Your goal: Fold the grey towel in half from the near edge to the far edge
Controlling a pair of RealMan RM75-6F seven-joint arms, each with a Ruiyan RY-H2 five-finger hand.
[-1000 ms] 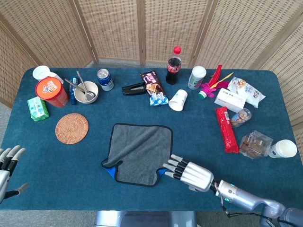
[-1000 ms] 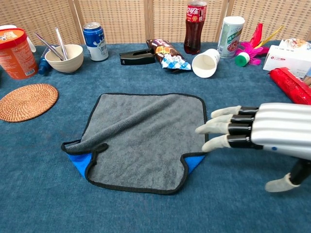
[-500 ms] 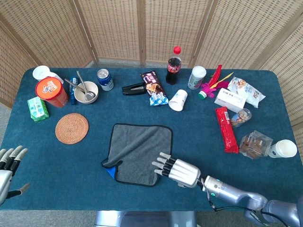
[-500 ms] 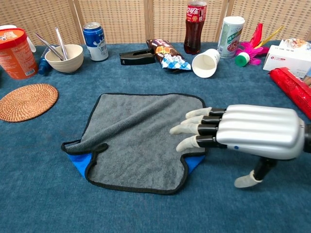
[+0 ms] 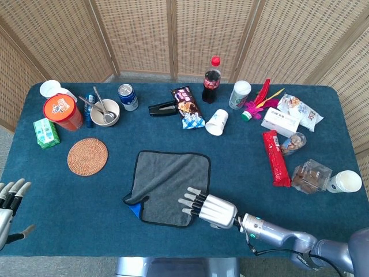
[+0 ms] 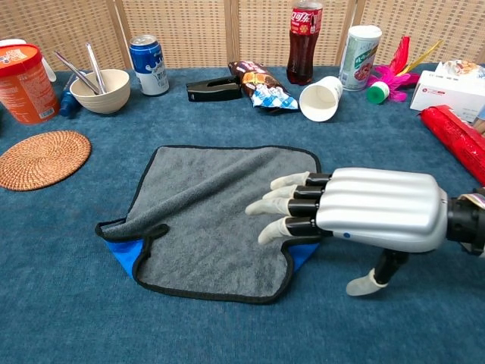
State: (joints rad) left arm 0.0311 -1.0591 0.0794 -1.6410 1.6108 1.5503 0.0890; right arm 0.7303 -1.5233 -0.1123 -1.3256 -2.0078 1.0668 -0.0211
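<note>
While woven cane screens (image 5: 173,34) close off the back, the bench (image 5: 69,196) wears dark blue carpet-like cloth. The cola label is sharp enough to read. Near its front middle lies the grey towel (image 5: 173,182), rumpled, blue underside showing at the near corners. Right hand (image 6: 356,208) hovers over its right edge, fingers (image 6: 276,205) extended, grasping nothing; left hand (image 5: 8,202) is spread, empty.

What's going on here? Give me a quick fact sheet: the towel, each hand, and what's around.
towel: grey towel lies on the blue table, near-left corner curled, blue underside showing
right hand: fingers spread over the towel's right part, holding nothing
left hand: at the table's near-left edge, fingers apart, holding nothing
fold: not yet done
nearby: woven coaster, tipped paper cup
</note>
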